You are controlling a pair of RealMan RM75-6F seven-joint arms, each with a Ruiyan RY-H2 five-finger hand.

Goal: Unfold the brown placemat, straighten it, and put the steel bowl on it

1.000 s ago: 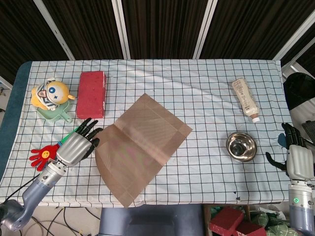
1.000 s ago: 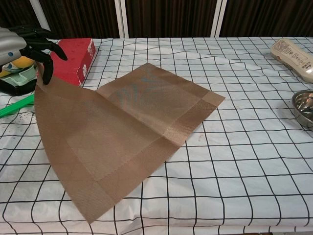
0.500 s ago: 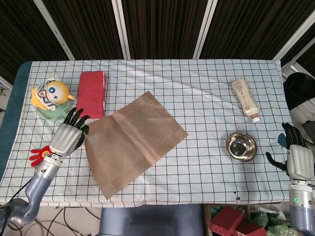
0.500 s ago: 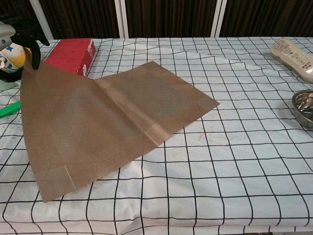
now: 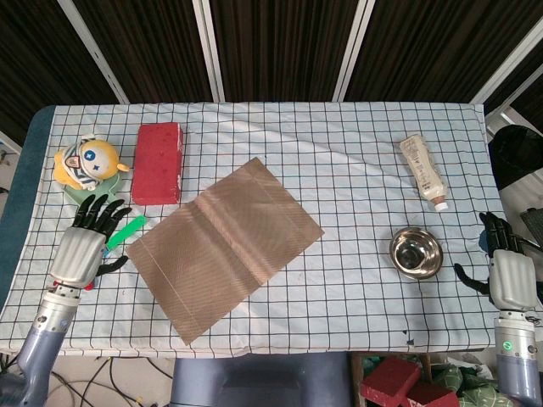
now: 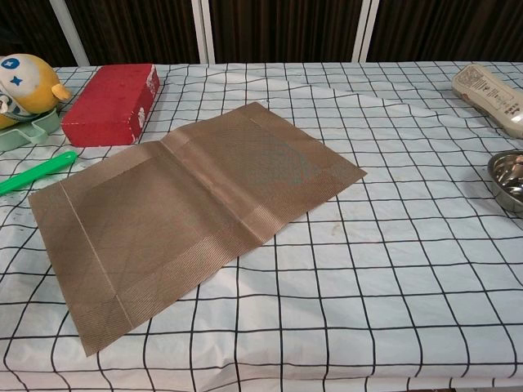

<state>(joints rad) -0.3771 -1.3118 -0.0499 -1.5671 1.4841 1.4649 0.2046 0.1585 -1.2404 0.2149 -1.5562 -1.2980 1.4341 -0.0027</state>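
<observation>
The brown placemat [image 5: 224, 243] [image 6: 193, 212] lies unfolded and flat on the checked tablecloth, turned at an angle, with a crease across its middle. The steel bowl [image 5: 416, 252] [image 6: 508, 178] stands empty on the cloth to the mat's right, well apart from it. My left hand [image 5: 83, 246] hovers left of the mat's left corner, fingers spread, holding nothing. My right hand [image 5: 507, 273] is at the table's right edge, beyond the bowl, fingers apart and empty. Neither hand shows in the chest view.
A red box [image 5: 159, 161] [image 6: 112, 103] lies behind the mat's left part. A yellow-headed toy on a green dish [image 5: 85, 166] [image 6: 23, 86] stands at the far left, with a green stick [image 5: 125, 231] [image 6: 37, 171] near my left hand. A white bottle [image 5: 424, 171] [image 6: 493, 90] lies back right.
My left hand has let go of the placemat's corner and drawn back to the left. The mat's left half has dropped flat on the cloth. The right hand has barely moved.
</observation>
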